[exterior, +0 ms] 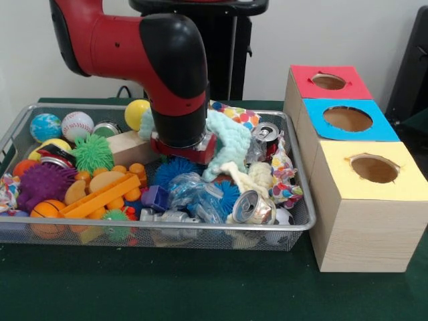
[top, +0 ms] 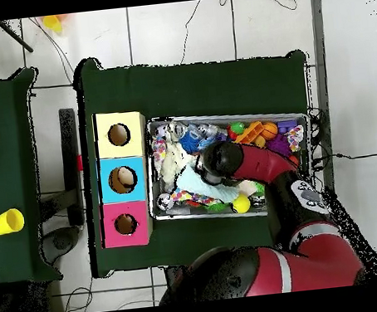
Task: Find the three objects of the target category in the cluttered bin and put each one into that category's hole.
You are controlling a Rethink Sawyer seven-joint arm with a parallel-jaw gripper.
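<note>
Nearest the camera stands the wooden sorting box (exterior: 364,231), its yellow-topped hole (exterior: 374,168) closest, then the blue-topped hole (exterior: 348,119) and the red-topped hole (exterior: 328,81) behind. Beside it the wire mesh bin (exterior: 154,227) is packed with clutter. The red and black arm (exterior: 175,87) has its wrist plunged into the bin's middle, and the gripper (exterior: 184,148) is buried behind the black cuff and a red mount, so I cannot tell how the tool stands or whether it holds anything.

Nothing here says which category is wanted; candidates lie all over the bin. A pale green textured cloth leans against the wrist, with a cream rope toy (exterior: 251,177) below it. A crushed can (exterior: 253,207) rests at the front rim and another can (exterior: 267,132) sits just behind the rope. Balls gather at the far left: a baseball (exterior: 77,125), a globe-patterned ball (exterior: 45,126), a yellow ball (exterior: 136,114). A purple spiky ball (exterior: 43,185) and a green spiky ball (exterior: 93,152) lie near an orange plastic block (exterior: 100,196).

The main risk, as I judge it, is snagging: the cloth touching the wrist could catch and ride up on a lift, dragging neighbours over the low rim. A blind grasp in this packing could also close on two things at once, or crumple a can sideways.
</note>
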